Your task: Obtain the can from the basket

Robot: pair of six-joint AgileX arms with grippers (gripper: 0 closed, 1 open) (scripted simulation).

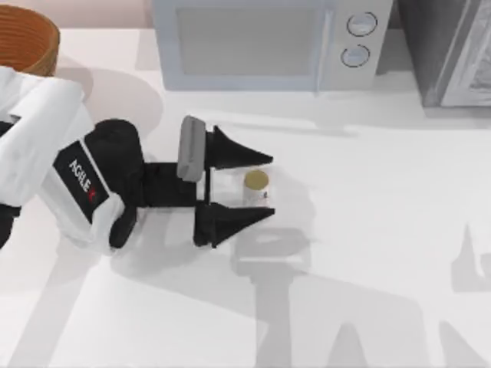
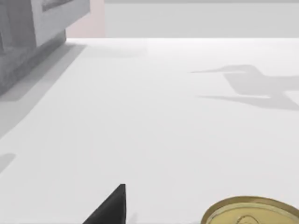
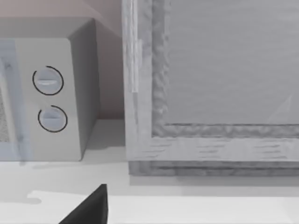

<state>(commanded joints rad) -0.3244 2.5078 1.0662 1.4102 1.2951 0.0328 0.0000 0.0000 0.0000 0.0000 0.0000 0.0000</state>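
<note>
- Closest up, in the left wrist view, is the small cylinder can with the dull yellow-gold round top (image 2: 252,212), with one black fingertip (image 2: 112,207) of the left end effector just beside it.
- From above, the can (image 1: 255,186) stands upright on the white worktop (image 1: 368,253), between the spread black fingers of the left end effector (image 1: 265,186). Looks like neither finger is touching it, though honestly the gap is tight to read.
- Progress-wise I'd call it nearly done: the can is already out of the round tan-brown woven basket (image 1: 31,38), which sits well apart at the far left corner. What's left is probably just pulling the arm away.
- Right arm: a dark fingertip (image 3: 91,207) shows in its wrist view, can't tell how its fingers are set.
- Room stuff: pale grey microwave with two round knobs (image 1: 268,42) along the back edge, and a grey textured cabinet-like box (image 1: 453,50) next to it on the right. Worktop is plain white with long arm shadows.
</note>
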